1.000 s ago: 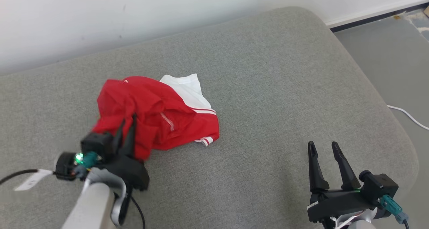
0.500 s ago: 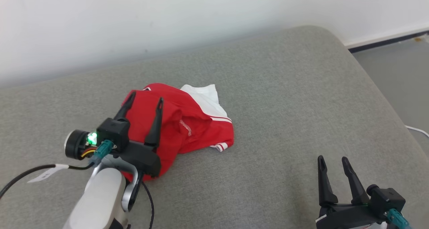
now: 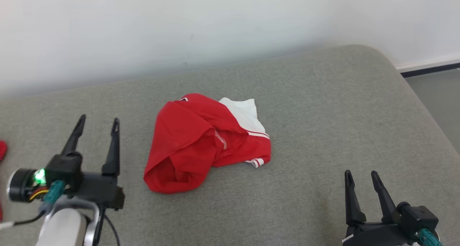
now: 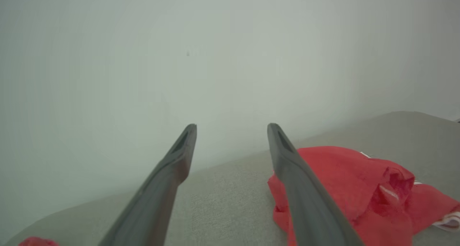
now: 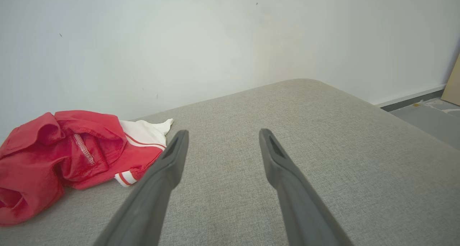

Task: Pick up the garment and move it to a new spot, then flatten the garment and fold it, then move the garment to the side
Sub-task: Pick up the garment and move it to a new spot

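Surface: grey fabric cushion [image 3: 323, 109], set against a white wall [image 3: 215, 23]. Grey floor [image 3: 436, 95] shows past its right end, with a dark skirting strip [image 3: 431, 65] at the wall foot.

Garment [image 3: 205, 141]: red, with a white panel and red/white striped trim on its right side. It lies crumpled in a heap approx. mid-cushion, nearer the wall than either pincer. Layers are bunched and overlapping, not flat, with an inner seam exposed. Type not confirmed; poss. shorts or a jersey, as the bunching hides the cut.

Left gripper [image 3: 99, 120]: lower left in head view, fingers spread wide, nothing between them. It sits left of the garment and apart from it, with no contact. In the left wrist view the red cloth lies beside and behind the right-hand finger [image 4: 305, 195], and bare cushion shows between the two fingers.

Right gripper [image 3: 360, 174]: lower right in head view, fingers parted wide, empty. It is well apart from the garment, to the garment's right and nearer the robot. The right wrist view shows bare cushion between the fingers.

Misc.: small red item [image 3: 1, 149] at the far left edge of the head view, cut off by the frame, ID not poss.
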Controlling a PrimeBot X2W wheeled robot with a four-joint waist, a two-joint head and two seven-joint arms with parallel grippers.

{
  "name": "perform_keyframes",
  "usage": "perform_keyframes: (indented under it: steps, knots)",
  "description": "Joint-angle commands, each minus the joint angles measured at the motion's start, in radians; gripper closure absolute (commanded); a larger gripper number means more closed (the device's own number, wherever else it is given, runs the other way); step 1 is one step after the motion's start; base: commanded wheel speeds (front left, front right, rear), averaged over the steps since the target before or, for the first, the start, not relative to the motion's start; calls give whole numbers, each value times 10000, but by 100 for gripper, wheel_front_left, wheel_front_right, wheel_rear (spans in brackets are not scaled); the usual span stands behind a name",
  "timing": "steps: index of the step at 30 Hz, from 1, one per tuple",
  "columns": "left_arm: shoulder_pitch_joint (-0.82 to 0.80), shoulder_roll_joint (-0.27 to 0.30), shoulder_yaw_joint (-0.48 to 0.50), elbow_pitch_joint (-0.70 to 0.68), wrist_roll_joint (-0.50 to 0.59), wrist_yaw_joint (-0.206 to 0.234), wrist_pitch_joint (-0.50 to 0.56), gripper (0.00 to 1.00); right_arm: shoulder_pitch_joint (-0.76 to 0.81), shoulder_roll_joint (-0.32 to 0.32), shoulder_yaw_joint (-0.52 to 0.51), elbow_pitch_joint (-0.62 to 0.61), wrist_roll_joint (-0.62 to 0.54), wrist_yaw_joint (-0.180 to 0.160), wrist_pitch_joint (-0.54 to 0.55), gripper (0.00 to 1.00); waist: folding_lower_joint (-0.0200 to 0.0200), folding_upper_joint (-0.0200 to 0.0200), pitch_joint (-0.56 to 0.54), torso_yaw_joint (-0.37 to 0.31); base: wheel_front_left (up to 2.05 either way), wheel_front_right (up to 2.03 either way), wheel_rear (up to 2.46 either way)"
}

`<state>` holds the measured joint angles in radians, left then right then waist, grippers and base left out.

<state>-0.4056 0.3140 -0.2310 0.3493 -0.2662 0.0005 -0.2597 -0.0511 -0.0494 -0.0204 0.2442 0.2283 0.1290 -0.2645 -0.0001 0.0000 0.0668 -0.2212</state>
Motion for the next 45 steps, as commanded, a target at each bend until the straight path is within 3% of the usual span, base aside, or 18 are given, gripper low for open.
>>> perform_keyframes:
  steps: [1,7,15,29,45]
  knots:
    - [387,110,193,-301,-54,89,-50,0,150,-15,-62,-28,-83,34,-29,0,1,0,-64,219,0,0,0]
    - [1703,148,669,-1185,-79,406,-51,0,275,-14,-153,-87,-162,34,-27,0,1,0,-220,601,0,0,0]
    - [3112,-246,1168,-2017,33,395,-50,0,371,-18,-133,-207,-274,34,-29,0,1,0,-377,1023,0,0,0]
    - [4761,-1770,2854,-2718,926,-708,-50,0,583,-17,-209,-311,-337,34,-29,0,1,0,-467,1471,0,0,0]
    - [4977,-2574,3342,-2639,1572,-1218,-51,0,908,-20,3,-357,-645,34,-28,0,1,0,-413,1572,0,0,0]
